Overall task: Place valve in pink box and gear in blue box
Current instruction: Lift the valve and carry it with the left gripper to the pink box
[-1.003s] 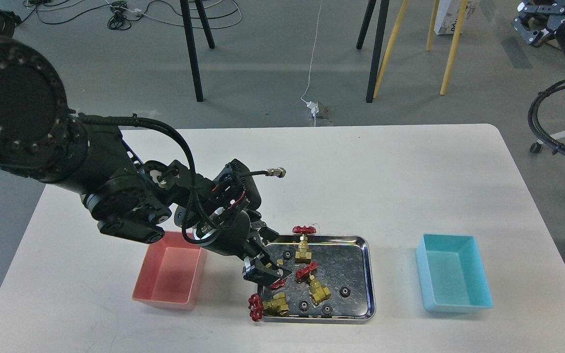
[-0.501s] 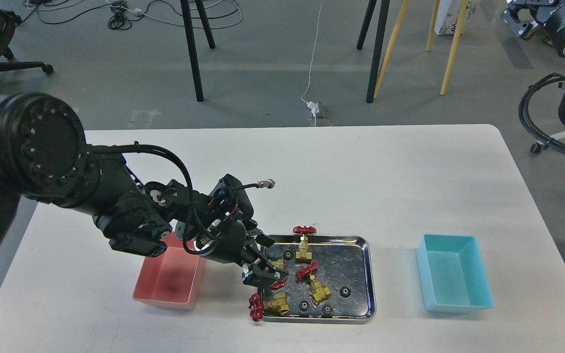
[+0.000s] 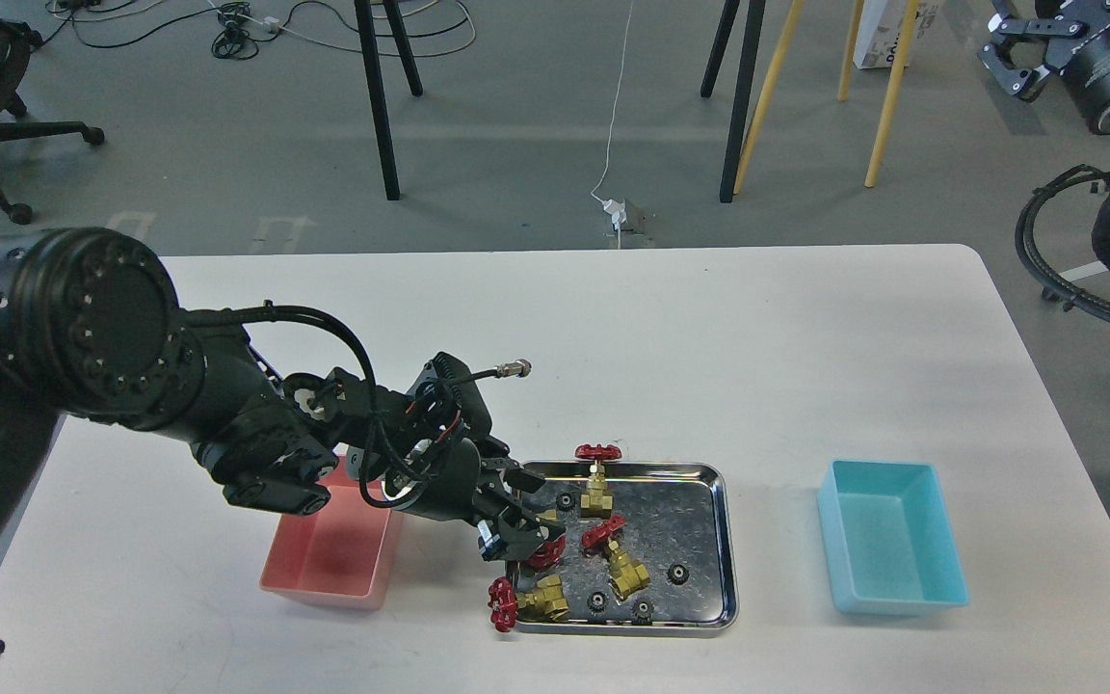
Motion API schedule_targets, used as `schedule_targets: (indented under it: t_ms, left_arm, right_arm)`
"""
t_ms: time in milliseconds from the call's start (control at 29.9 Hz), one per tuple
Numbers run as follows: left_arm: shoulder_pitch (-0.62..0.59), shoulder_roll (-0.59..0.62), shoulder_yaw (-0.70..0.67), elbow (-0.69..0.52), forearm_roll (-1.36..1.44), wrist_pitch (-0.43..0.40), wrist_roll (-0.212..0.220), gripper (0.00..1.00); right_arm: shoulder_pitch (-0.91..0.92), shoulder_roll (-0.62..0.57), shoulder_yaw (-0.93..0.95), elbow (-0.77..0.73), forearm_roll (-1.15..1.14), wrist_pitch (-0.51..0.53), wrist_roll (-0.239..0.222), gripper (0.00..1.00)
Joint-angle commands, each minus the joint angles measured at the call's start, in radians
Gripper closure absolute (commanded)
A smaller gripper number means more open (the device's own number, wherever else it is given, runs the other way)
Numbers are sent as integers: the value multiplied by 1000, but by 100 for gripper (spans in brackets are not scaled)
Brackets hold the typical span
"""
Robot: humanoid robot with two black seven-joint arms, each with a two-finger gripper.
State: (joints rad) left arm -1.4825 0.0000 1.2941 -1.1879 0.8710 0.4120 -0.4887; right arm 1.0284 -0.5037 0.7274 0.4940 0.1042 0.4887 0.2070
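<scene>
Left tool (image 3: 524, 537) down at the tray's (image 3: 724, 540) left edge, fingers narrowed around a valve (image 3: 545, 551); firm hold cannot tell. Pink box (image 3: 333, 549) just left of tray, handy for the drop. Right tool (image 3: 1022, 53) raised, grip unreadable.

Valve (image 3: 542, 553) and gear (image 3: 677, 573) lie in tray (image 3: 725, 540).

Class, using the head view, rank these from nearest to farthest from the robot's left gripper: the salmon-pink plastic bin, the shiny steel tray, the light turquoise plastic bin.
1. Shiny steel tray: the left gripper hangs over its left edge.
2. Salmon-pink plastic bin: just left of the gripper.
3. Light turquoise plastic bin: far right, beyond the tray.
</scene>
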Motion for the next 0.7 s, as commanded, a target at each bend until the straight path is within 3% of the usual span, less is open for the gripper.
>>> schedule_targets:
  t_ms: [0, 267, 535, 668]
  left_arm:
    - [13, 0, 1, -1, -1, 7, 0, 43]
    - [27, 0, -1, 2, -3, 11, 0, 50]
    - [33, 0, 1, 2, 0, 17, 0, 79]
    - [42, 0, 1, 4, 0, 56, 0, 85]
  right_arm:
    - [-7, 1, 1, -2, 0, 0, 0, 0]
    - [-8, 1, 0, -2, -1, 0, 0, 0]
    - [-18, 1, 0, 0, -1, 0, 0, 0]
    - [-18, -1, 0, 0, -1, 0, 0, 0]
